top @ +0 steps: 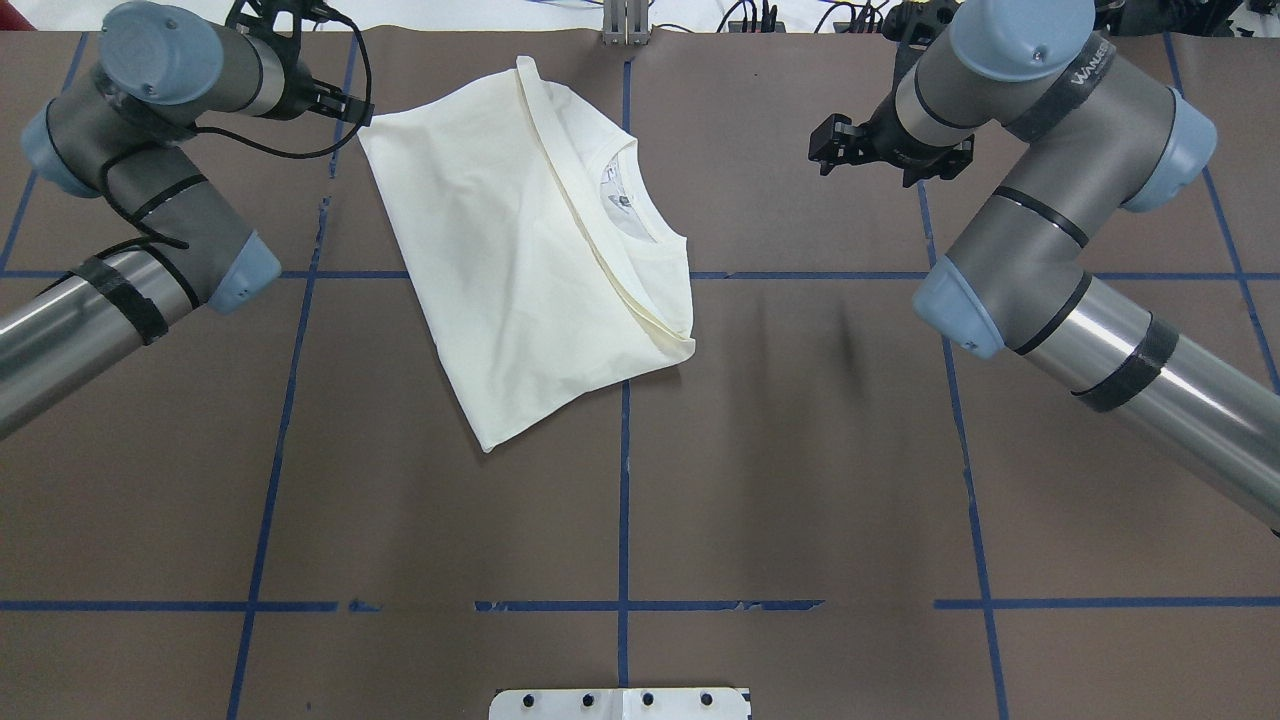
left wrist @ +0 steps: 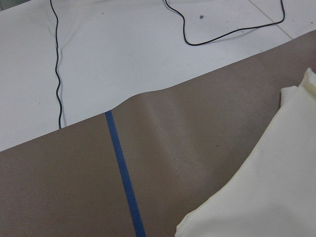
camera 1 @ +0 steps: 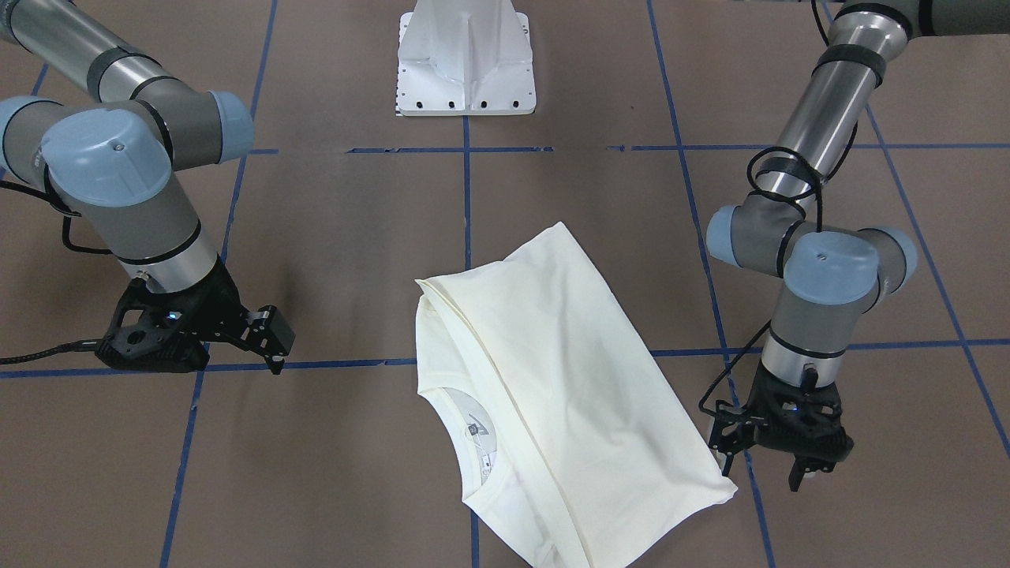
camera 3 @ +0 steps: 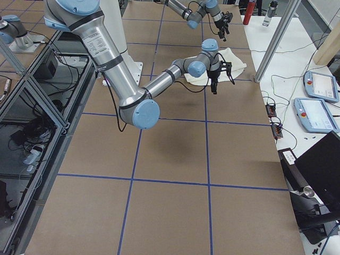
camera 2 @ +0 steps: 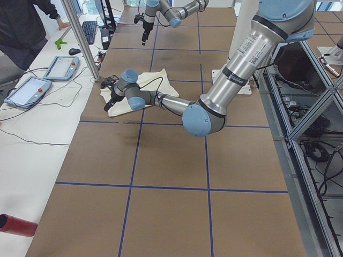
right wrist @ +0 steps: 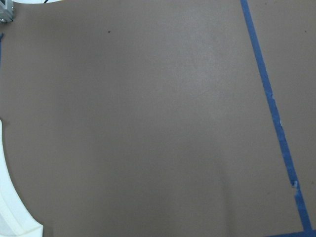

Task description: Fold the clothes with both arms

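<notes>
Here the cream shirt (camera 1: 568,371) lies folded flat on the brown paper-covered counter (camera 1: 331,237), plain side up and askew to the blue tape grid lines (camera 1: 467,189). It sits on the side far from the white pedestal base (camera 1: 465,63), mostly left of the centre line, with its neckline and a small label showing beside the folded edge. The silver-grey left arm (camera 1: 821,315) is low, and the left arm's fingers (camera 1: 798,473) are spread and empty, just beside the shirt's far left corner. The right arm's fingers (camera 1: 272,335) hover well apart from the shirt; they are spread.
</notes>
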`<state>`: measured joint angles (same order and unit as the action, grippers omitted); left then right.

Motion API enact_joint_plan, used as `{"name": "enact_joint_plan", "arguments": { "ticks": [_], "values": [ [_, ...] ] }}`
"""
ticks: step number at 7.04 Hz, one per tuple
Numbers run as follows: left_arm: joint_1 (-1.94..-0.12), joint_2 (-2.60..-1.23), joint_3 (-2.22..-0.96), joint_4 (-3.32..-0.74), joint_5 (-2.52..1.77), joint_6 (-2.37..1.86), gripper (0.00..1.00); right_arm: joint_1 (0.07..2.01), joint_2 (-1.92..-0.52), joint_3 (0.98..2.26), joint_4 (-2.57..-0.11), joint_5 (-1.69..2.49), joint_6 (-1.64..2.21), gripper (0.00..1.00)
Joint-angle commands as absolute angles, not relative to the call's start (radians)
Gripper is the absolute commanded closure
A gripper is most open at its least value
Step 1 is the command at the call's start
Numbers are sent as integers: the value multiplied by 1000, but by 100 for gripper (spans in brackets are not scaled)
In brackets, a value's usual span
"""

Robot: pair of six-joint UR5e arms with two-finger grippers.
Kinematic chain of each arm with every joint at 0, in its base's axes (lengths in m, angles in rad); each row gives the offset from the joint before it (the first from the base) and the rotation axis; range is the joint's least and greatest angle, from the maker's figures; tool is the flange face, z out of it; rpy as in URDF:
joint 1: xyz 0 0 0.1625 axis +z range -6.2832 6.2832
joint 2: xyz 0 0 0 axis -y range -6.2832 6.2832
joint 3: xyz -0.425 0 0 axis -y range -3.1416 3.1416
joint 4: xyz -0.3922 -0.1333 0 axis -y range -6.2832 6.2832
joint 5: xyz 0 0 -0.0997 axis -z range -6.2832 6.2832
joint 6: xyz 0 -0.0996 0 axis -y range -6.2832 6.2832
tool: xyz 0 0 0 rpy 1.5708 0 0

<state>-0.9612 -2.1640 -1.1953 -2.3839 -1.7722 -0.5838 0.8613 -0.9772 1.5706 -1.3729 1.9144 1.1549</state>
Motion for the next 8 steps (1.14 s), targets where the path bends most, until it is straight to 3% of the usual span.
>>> {"name": "enact_joint_plan", "arguments": {
  "ticks": [1, 3, 6, 8],
  "values": [
    [-965, -2111, -1285, -2381, -1820, -587, 0, 816, -915, 1525, -1373, 1904, 1285, 7],
    [-963, -2111, -1292, -2384, -1827, -594, 0, 743, -855, 1464, -1374, 1826, 1431, 25],
    [-960, -2105, -1293, -2390, -1828, -601, 0, 645, -807, 1445, -1378, 1748, 1512, 25],
    [-959, -2097, -1292, -2391, -1827, -601, 0, 583, -804, 1427, -1379, 1692, 1525, 37]
  ]
}}
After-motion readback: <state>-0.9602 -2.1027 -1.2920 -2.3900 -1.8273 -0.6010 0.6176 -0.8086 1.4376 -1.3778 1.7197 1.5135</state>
